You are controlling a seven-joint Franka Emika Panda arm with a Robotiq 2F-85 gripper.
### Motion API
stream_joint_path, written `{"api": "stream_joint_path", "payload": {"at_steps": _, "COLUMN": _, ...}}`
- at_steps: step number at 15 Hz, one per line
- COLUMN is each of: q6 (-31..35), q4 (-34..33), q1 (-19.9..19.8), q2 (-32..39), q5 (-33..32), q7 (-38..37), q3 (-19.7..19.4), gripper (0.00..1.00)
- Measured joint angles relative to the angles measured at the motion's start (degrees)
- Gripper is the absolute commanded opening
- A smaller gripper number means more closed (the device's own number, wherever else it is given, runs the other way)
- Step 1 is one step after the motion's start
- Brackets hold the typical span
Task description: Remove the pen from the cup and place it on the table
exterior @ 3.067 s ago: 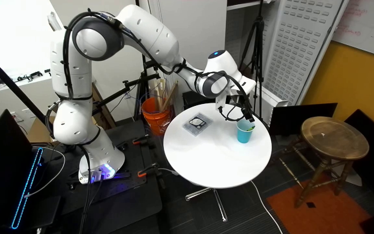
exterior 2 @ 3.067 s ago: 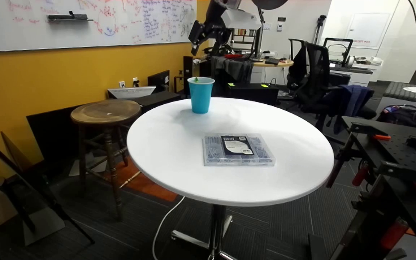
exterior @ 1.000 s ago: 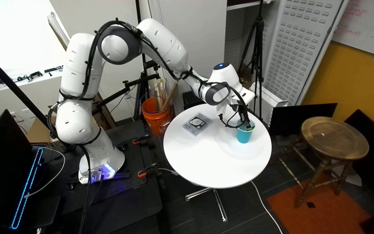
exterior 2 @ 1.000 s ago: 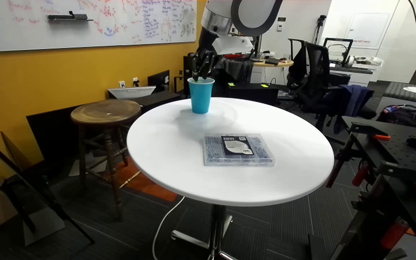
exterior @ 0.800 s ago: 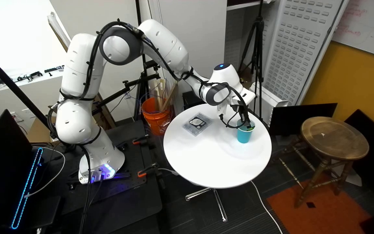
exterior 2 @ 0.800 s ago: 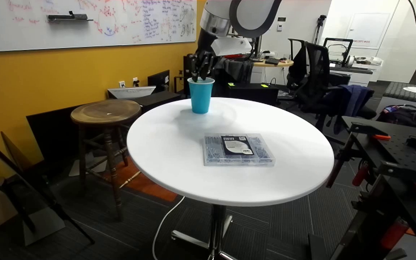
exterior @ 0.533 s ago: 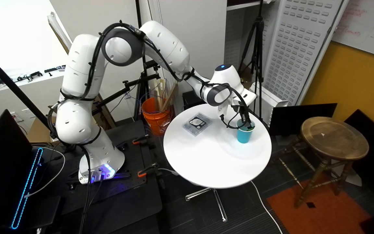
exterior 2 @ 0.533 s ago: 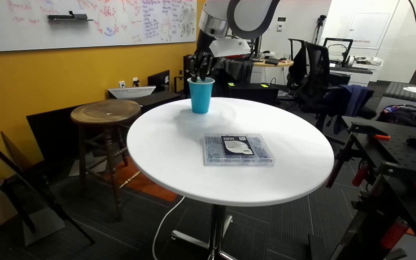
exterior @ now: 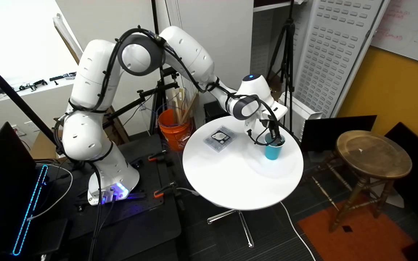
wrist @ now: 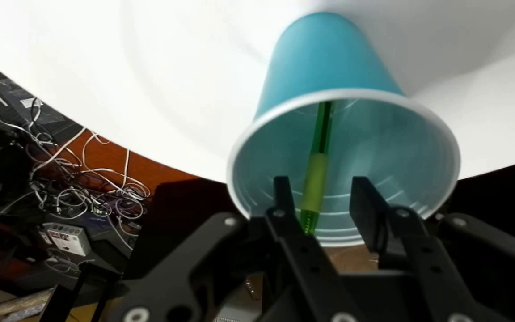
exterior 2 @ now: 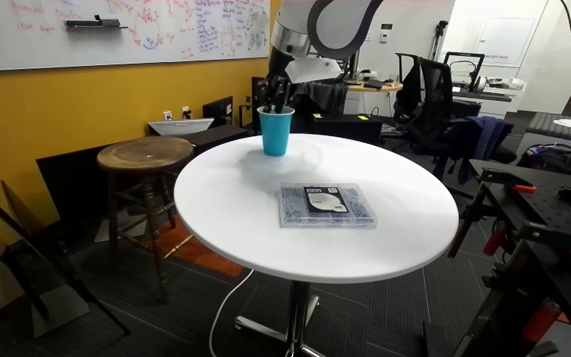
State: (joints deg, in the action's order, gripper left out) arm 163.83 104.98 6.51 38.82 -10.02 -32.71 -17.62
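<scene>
The pen (wrist: 314, 183) leans inside the upright blue cup (wrist: 324, 62), the gripper (wrist: 321, 188) at the cup's mouth with its jaws parted either side and nothing held; the reach looks nearly done, while gripping, lifting out and laying down on the worktop (exterior 2: 231, 213) remain. With its rim so near the jaws, the cup could be dragged or tipped during the pull. A clear compartment box (exterior 2: 327, 206), lying well apart from the cup, and a wooden stool (exterior 2: 145, 153) beside the worktop seem no hindrance.
</scene>
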Motion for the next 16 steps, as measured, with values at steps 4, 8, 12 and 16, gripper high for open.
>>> {"api": "stream_joint_path", "payload": {"at_steps": 4, "q6": -1.1, "q4": -0.7, "q1": 0.0, "q2": 0.6, "q5": 0.0, "q7": 0.0, "q3": 0.0, "gripper": 0.44}}
{"api": "stream_joint_path", "payload": {"at_steps": 8, "q6": -1.4, "q4": -1.4, "q1": 0.0, "q2": 1.2, "q5": 0.0, "q7": 0.0, "q3": 0.0, "gripper": 0.43}}
{"api": "stream_joint_path", "payload": {"at_steps": 12, "q6": -1.9, "q4": -2.3, "q1": 0.0, "q2": 1.8, "q5": 0.0, "q7": 0.0, "q3": 0.0, "gripper": 0.35}}
{"api": "stream_joint_path", "payload": {"at_steps": 16, "q6": -2.8, "q4": -3.5, "q1": 0.1, "q2": 2.7, "q5": 0.0, "q7": 0.0, "q3": 0.0, "gripper": 0.28}}
